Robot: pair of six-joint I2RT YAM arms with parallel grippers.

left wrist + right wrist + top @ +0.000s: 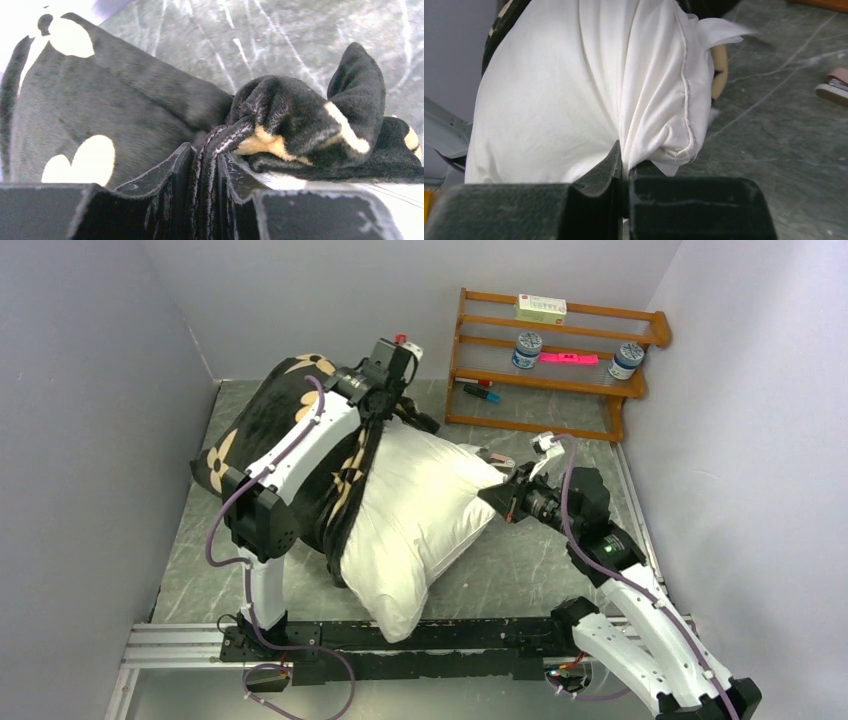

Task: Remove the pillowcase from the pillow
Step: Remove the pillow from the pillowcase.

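The white pillow (415, 515) lies across the middle of the table, its left half still inside the black flower-print pillowcase (245, 435). My left gripper (395, 405) is at the far edge of the case's opening, part open around a fold of the black plush hem (210, 150); bunched case fabric (305, 125) lies just beyond it. My right gripper (503, 490) is at the pillow's right corner, shut on a pinch of the white pillow fabric (624, 155); the seamed pillow corner (684, 125) bulges just past the fingers.
A wooden rack (555, 360) stands at the back right with a box, two jars and a pink item. A pen-like object (480, 392) lies inside its lower frame. Grey walls close in left, back and right. An aluminium rail (180, 640) runs along the near edge.
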